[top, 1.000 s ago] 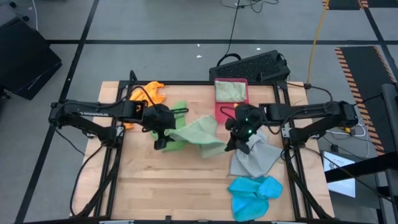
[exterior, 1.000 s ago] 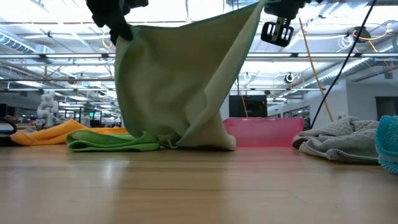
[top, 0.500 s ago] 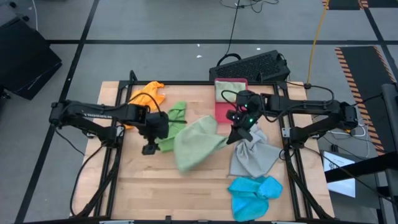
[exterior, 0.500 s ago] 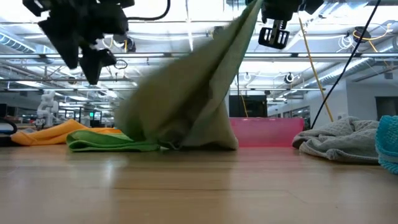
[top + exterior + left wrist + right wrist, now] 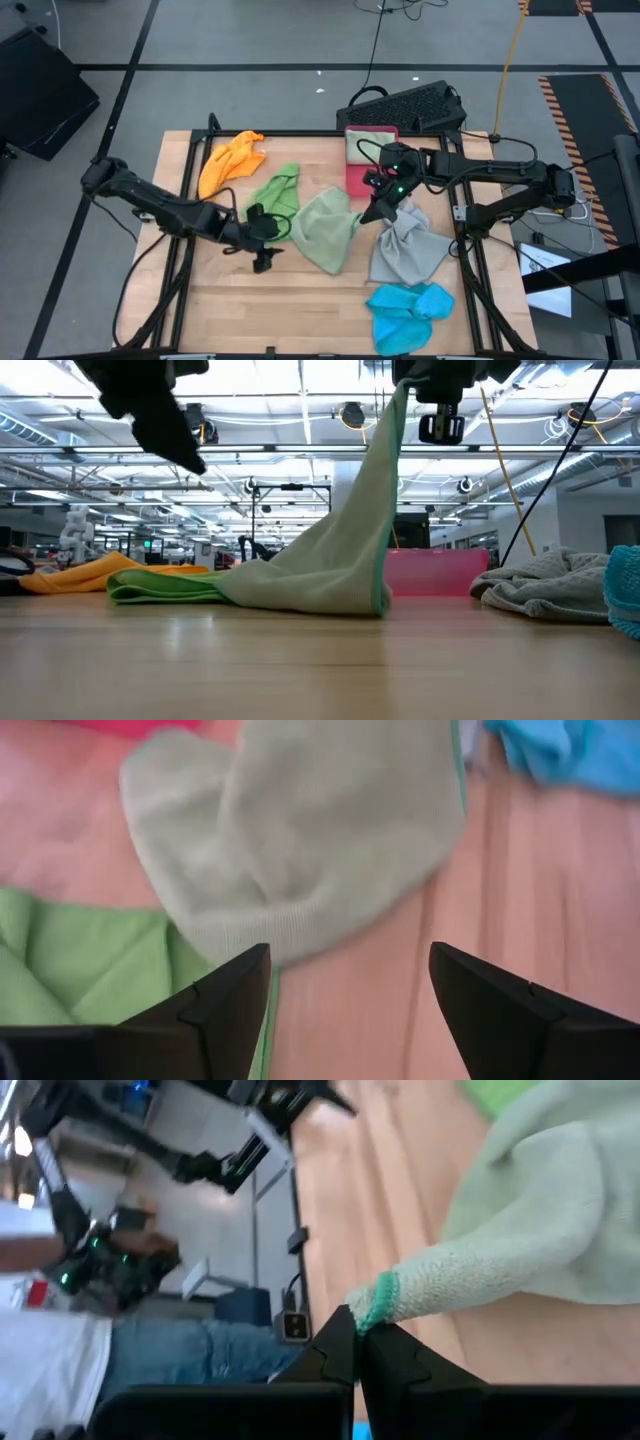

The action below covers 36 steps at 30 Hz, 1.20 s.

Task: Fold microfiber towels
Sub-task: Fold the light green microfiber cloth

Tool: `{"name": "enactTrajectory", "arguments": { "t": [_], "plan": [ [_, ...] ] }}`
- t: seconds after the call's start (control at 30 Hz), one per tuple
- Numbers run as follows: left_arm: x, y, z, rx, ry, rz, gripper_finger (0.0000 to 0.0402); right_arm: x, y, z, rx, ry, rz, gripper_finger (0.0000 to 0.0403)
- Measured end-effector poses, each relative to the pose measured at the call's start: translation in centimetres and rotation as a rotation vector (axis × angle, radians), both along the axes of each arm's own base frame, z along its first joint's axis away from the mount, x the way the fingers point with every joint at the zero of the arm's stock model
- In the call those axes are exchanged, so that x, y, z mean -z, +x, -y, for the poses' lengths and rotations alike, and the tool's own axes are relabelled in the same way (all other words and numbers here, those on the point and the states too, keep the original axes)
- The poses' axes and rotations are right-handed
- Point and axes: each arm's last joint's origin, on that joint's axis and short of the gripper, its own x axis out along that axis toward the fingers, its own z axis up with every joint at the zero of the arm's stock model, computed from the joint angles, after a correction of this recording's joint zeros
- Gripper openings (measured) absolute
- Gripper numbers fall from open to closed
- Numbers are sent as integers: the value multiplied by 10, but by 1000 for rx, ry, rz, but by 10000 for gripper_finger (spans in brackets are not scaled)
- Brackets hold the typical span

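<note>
A pale sage green towel [image 5: 325,228] slopes down from my right gripper [image 5: 378,205], which is shut on one corner above the table's middle. The towel's lower part [image 5: 300,585] lies crumpled on the wood, overlapping the bright green towel [image 5: 275,195]. My left gripper [image 5: 262,262] hangs open and empty on the near side of the bright green towel. In the left wrist view its fingers [image 5: 230,1000] frame bare wood just short of the sage towel [image 5: 300,830]. My right gripper pinches one corner of the sage towel, at its teal-stitched hem [image 5: 378,1300], between its two shut fingers. The corner is raised high [image 5: 400,390]. From it the cloth hangs in a slack slope, with its far part resting on the table.
An orange towel [image 5: 232,158] lies at the far left. A grey towel [image 5: 408,250] and a bright blue one [image 5: 410,312] lie at the right. The pink-red tray [image 5: 358,178] at the far edge holds a folded pale cloth [image 5: 370,145]. A person [image 5: 60,1350] stands beside the table.
The sage towel was spread upright between both grippers. Its left corner has come away from my left gripper and dropped, so that side has collapsed onto the table. My left gripper has moved down and toward the near edge. My right gripper keeps its corner raised.
</note>
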Motion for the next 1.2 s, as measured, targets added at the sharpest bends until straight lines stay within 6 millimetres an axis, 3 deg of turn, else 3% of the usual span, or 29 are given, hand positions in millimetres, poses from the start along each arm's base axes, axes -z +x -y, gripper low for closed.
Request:
{"name": "enactTrajectory", "arguments": {
  "t": [0.1, 0.4, 0.53, 0.67, 0.83, 0.97, 1.1, 1.2],
  "plan": [
    [9, 9, 8, -36, -1, 56, 273, 0, 1, 4, 83, 7, -29, 0],
    [48, 61, 26, -151, -144, 245, 273, -14, 12, 20, 473, 9, 61, 0],
    [47, 78, 29, -275, -91, 324, 279, -15, 13, 23, 539, -36, 84, 0],
    [42, 97, 29, -313, 14, 385, 309, -20, 15, 25, 574, -64, 149, 0],
    [47, 115, 15, -330, 16, 325, 344, -32, 19, 26, 591, -21, 262, 0],
    [11, 109, 1, -343, 117, 187, 338, -56, 17, 22, 521, 66, 309, 0],
    [-33, 77, -30, -340, 359, -46, 319, -92, 12, 12, 437, 105, 335, 0],
    [-70, 48, -62, -380, 394, -84, 307, -123, 4, 3, 407, 59, 339, 0]
  ]
}}
